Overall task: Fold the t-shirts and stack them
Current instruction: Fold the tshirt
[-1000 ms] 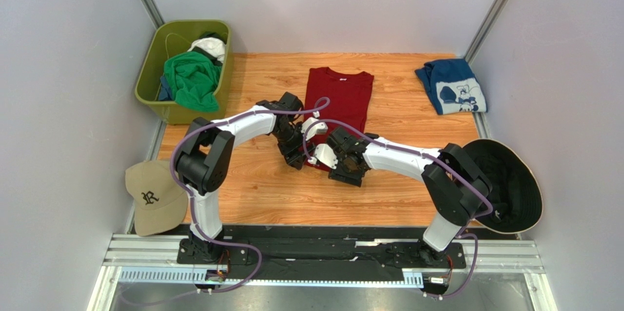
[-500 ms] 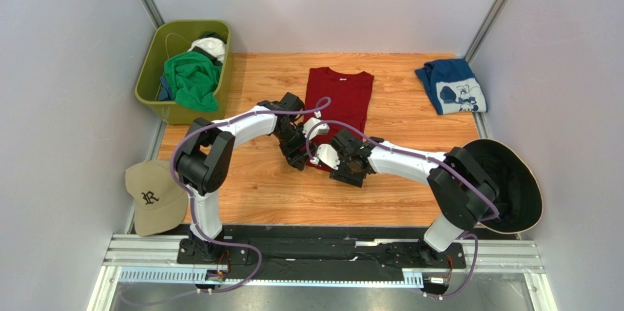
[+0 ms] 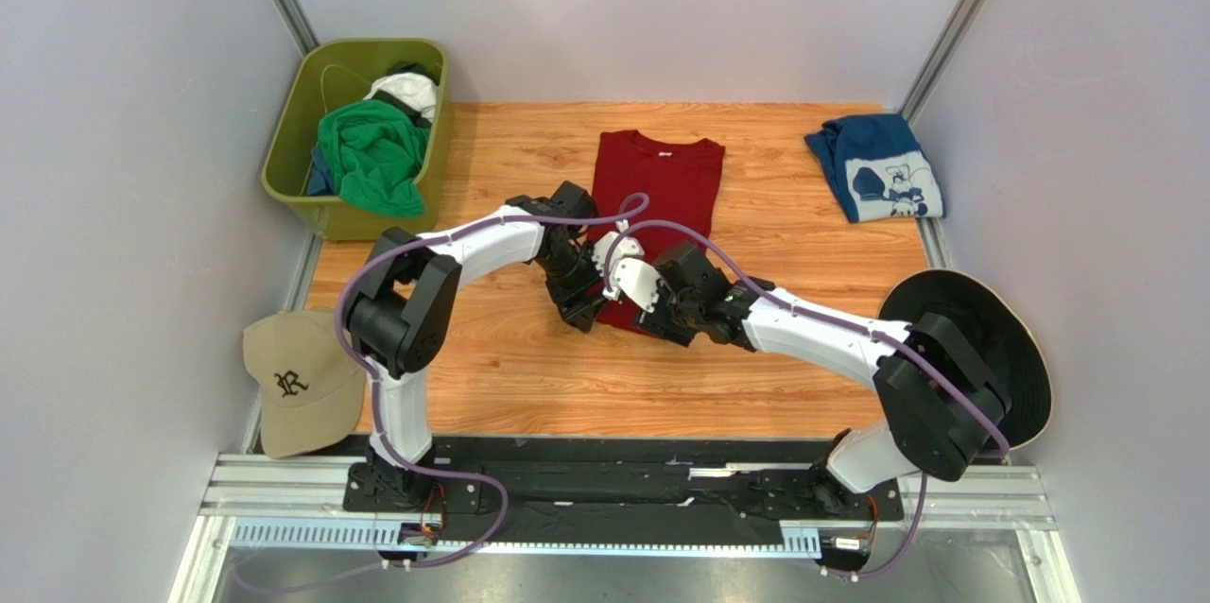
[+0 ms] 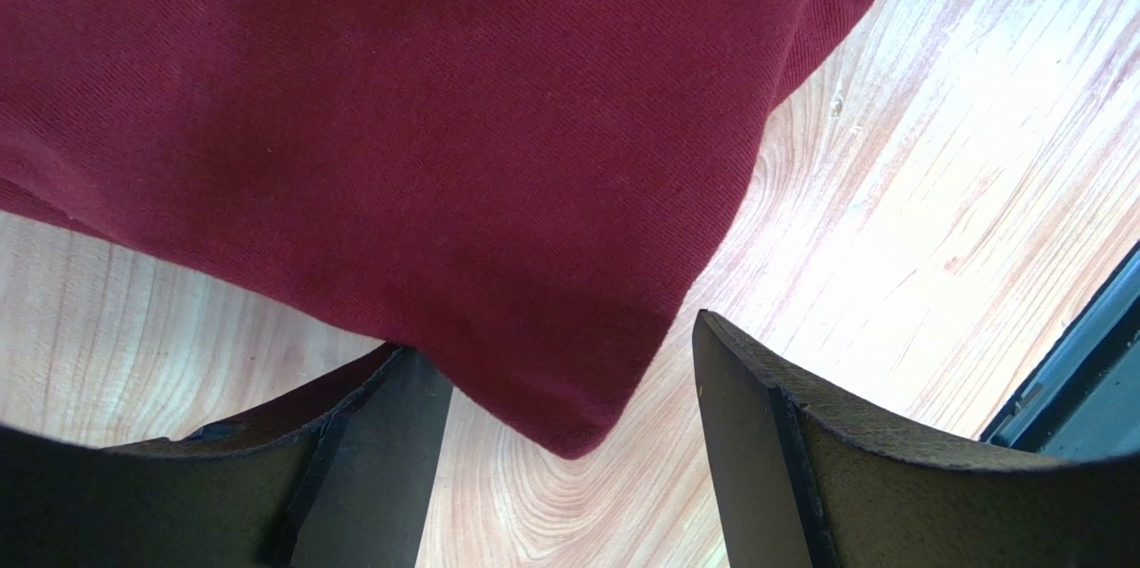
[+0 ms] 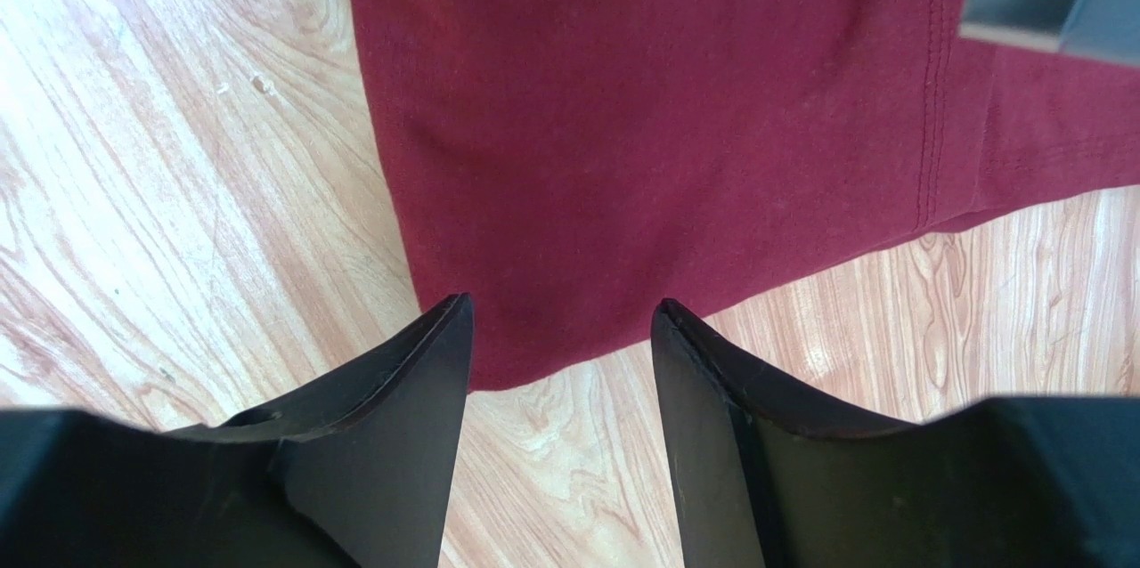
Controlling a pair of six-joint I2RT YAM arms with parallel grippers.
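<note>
- The dark red t-shirt [image 3: 668,185] lies flat on the wooden table [image 3: 483,362]
- The left gripper [image 4: 569,368] is open around its near left corner, holding nothing
- The right gripper [image 5: 562,328] is open at its near edge, also holding nothing
- The navy-blue t-shirt [image 3: 876,167] lies folded well to its right; the green t-shirt [image 3: 367,150] is well to its left, in a bin [image 3: 330,216]

Tan cap [image 3: 300,382] reads "R".

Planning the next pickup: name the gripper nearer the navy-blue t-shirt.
Right. The right gripper is at the red t-shirt's hem on the navy-blue t-shirt's side; the left gripper sits beside it, farther off.
</note>
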